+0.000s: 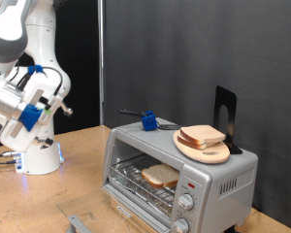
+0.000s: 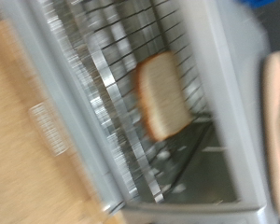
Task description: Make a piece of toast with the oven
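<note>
Looking through the exterior view, I see my arm (image 1: 24,58) raised at the exterior view's left, well apart from the oven (image 1: 179,175), which sits on the wooden table (image 1: 78,160) toward the exterior view's right. The gripper (image 1: 12,124) hangs off the arm's end at the far left edge, with blue parts beside it; it touches nothing and nothing shows between its fingers. The jaws stand wide apart, though the fingers are small in the exterior view and do not show in the wrist view.

The oven's glass door (image 1: 136,199) is folded down and open. One piece of toast (image 1: 161,176) lies flat on the wire rack (image 1: 136,177) inside the oven, pale with a tan crust. The wrist view is blurred, yet it shows that same slice (image 2: 163,95) resting on the rack's bars (image 2: 112,84), with the silver oven frame around it.

On the oven's top a round wooden plate (image 1: 203,147) carries two stacked bread slices (image 1: 203,136). Just beside it, toward the exterior view's left, a blue block (image 1: 147,120) stands on the oven top with a dark utensil (image 1: 132,113) lying by it. A black stand (image 1: 225,116) rises behind the plate. Two round knobs (image 1: 187,203) sit on the oven's front panel, below a small red light (image 1: 191,183).
</note>
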Available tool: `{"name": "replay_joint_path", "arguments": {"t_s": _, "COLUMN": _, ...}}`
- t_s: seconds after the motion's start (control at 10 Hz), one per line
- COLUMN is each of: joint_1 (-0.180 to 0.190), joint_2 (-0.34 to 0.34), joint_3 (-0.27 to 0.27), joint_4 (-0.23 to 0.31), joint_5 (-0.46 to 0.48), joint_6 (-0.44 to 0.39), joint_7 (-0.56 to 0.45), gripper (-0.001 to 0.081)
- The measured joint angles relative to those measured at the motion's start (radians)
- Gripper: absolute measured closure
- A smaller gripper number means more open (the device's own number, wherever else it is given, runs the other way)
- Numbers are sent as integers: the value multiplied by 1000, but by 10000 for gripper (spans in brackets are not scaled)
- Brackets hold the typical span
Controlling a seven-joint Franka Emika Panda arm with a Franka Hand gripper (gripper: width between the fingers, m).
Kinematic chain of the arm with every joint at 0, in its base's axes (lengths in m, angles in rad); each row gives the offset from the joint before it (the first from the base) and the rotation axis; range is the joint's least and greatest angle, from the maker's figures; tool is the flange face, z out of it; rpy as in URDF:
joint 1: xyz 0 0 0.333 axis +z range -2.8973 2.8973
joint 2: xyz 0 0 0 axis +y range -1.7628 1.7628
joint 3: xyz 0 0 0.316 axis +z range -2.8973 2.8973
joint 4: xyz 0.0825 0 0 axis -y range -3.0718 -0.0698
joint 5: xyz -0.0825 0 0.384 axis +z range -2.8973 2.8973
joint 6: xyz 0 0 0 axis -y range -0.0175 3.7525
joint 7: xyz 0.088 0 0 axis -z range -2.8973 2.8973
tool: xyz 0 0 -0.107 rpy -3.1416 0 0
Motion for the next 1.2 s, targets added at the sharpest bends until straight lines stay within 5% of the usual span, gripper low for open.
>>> {"name": "replay_joint_path", "arguments": {"t_s": 0.4, "joint_1": -19, "joint_2": 135, "joint_3": -6, "joint_4": 2, "joint_5": -4, "joint_6": 207, "joint_7": -220, "gripper": 1}}
{"name": "replay_joint_path", "arguments": {"t_s": 1.2, "joint_1": -23, "joint_2": 399, "joint_3": -8, "joint_4": 93, "joint_5": 23, "joint_6": 304, "joint_7": -540, "gripper": 1}}
